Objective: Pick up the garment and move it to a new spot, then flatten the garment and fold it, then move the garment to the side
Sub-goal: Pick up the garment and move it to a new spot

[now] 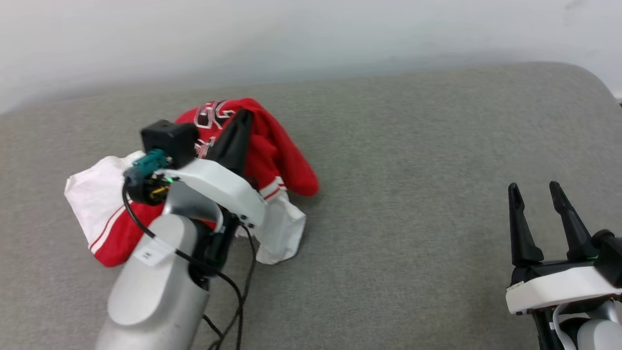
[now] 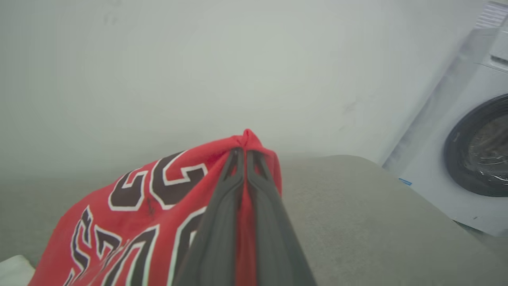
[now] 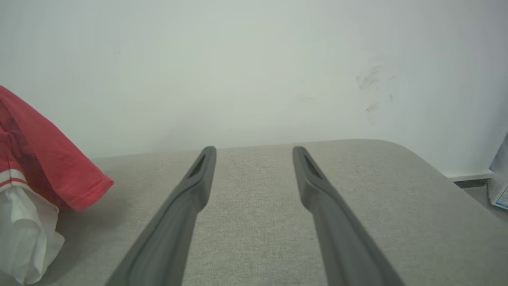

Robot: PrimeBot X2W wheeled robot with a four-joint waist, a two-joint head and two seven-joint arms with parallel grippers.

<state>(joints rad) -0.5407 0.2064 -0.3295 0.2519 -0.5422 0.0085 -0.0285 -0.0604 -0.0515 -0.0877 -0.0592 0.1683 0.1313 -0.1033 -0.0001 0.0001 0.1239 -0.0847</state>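
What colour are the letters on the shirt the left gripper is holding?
Black letters with white outlines on the red garment, clearest in the left wrist view.

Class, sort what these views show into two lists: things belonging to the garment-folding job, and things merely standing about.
Belongs to the job: the garment, bunched; the left end effector, shut on a fold of it; the right end effector, open, apart from it; the grey padded surface under it.
Just there: the washing machine; the white wall.
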